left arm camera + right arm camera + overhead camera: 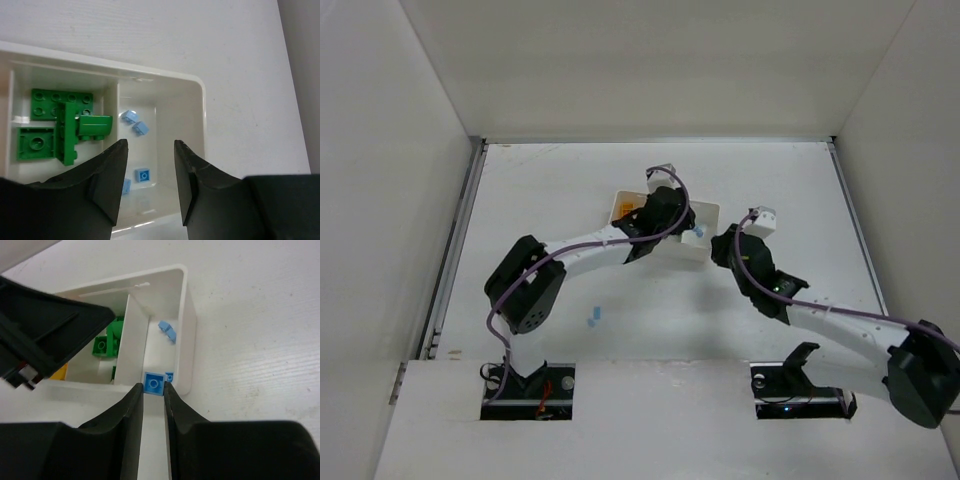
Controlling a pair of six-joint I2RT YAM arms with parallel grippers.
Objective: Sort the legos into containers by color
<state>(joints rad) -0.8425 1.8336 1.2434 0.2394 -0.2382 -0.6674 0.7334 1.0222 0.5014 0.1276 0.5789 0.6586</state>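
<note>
The white tray [708,215] is seen just above the centre of the overhead frame, with both arms reaching to it from the lower edge. In the left wrist view the left gripper [150,167] is shown released: its fingers [112,175] are parted and nothing is held between them. It is poised over the right-hand compartment of the tray [200,100], where several loose blue pieces [135,122] are lying. The green bricks [55,125] are piled in the middle compartment, at the left of that frame. In the right wrist view the right gripper [153,392] is clenched on a light-blue brick [154,383], which is pinched at the fingertips in the centre of the frame, at the near edge of the same end compartment [185,330]. Whether the brick touches the wall cannot be told. A yellow-orange brick [61,372] is glimpsed at the left of that frame, under the dark body of the other arm. Two stray blue pieces are left on the table [670,330], lower left of the tray and well apart from it.
</note>
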